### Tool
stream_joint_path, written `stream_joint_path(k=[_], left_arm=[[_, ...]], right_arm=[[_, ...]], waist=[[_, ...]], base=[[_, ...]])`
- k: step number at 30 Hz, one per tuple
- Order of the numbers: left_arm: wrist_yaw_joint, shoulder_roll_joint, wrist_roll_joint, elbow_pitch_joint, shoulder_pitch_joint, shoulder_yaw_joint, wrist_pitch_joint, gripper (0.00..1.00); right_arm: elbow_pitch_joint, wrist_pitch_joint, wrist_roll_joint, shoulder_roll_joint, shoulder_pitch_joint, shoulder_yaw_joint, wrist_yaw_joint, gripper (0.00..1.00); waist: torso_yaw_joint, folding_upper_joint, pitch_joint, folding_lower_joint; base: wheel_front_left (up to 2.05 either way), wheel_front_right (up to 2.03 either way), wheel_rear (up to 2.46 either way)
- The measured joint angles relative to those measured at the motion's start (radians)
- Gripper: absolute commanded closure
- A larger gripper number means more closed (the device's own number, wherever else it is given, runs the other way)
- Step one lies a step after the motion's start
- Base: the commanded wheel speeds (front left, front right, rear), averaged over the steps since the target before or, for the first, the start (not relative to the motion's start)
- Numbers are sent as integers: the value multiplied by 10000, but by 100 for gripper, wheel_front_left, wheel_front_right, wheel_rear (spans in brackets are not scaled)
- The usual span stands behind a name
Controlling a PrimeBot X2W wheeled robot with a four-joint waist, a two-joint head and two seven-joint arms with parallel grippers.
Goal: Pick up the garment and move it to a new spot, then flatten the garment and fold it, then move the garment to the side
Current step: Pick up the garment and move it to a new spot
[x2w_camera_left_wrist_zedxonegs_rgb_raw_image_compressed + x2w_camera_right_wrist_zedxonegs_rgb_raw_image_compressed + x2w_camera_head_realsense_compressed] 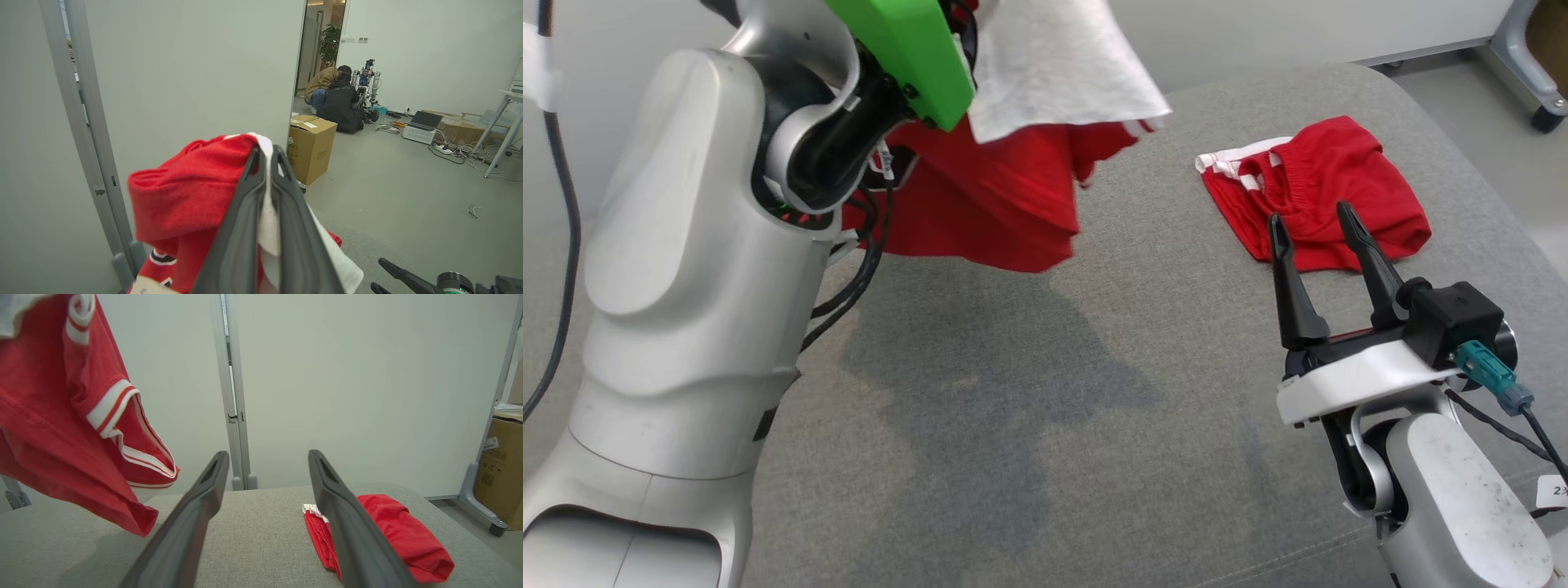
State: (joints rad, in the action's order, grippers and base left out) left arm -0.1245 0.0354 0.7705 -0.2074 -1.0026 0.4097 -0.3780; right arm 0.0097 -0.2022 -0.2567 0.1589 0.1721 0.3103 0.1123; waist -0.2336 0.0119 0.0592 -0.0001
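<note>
The counter (1045,457) is spreading across most of the head view, a padded slab covered in grey woven cloth with rounded corners. Its near and left edges are running out of frame, and a soft shadow (980,351) is lying across its middle. The left arm (686,269), a smooth pale shell with black cables trailing from it, is blocking the left of that view, and its bright green housing (907,49) and the hanging cloth are hiding the fingers there. The garment (988,204) is hanging in the air over the far left part of the counter, clear of the surface. It is red knit with white-and-red striped trim at a cuff and a smooth white panel near the top, and the frame is cutting off its upper part, so its full shape is hard to read. In the left wrist view the left gripper (266,153) is showing its jaws clenched on a white fold of the garment (184,200), with red cloth bunching over the left finger. A folded red garment (1331,180) is lying on the far right part of the counter, a rumpled bundle with a white-striped edge facing left. The right gripper (1309,216) is hovering just in front of that bundle, its jaws spread wide and grasping nothing. In the right wrist view one of its long, tapering, matte dark fingers is covering part of the bundle (392,526). Far off in the left wrist view, two people (333,98) are crouching with their backs turned, too small to make out, beyond a cardboard box (312,147).
</note>
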Motion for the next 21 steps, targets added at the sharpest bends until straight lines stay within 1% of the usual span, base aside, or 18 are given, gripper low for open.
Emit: stream_joint_path(k=[3,8,10,13,17,19,21], left_arm=[[0,-29,240,322,-1,307,-42,100],[-2,59,192,125,97,213,-232,100],[-42,464,-13,-201,462,174,-274,100],[-42,1517,-568,-802,1281,368,-364,100],[-42,2805,-1444,-1302,2050,1095,-418,100],[-42,3154,-1768,-1407,2265,1517,-328,100],[-44,3319,-1950,-1463,2441,1852,-132,100]], right_arm=[[0,-13,-2,-6,0,10,0,0],[4,-58,-46,-25,-35,13,0,0],[15,-58,-100,-27,-113,23,0,0],[61,-58,-102,-33,-213,151,-12,0],[46,-54,-102,-65,-202,337,-153,0],[44,-52,-102,-104,-190,451,-207,0],[44,-50,-102,-150,-163,529,-249,0]], waist=[[-190,0,-6,0],[-307,0,27,0],[-315,0,54,0],[-317,0,109,0],[-342,0,263,0],[-365,1,366,0],[-397,0,477,0]], base=[[0,0,0],[0,0,0],[0,0,0],[0,0,0],[0,0,0],[0,0,0],[0,0,0]])
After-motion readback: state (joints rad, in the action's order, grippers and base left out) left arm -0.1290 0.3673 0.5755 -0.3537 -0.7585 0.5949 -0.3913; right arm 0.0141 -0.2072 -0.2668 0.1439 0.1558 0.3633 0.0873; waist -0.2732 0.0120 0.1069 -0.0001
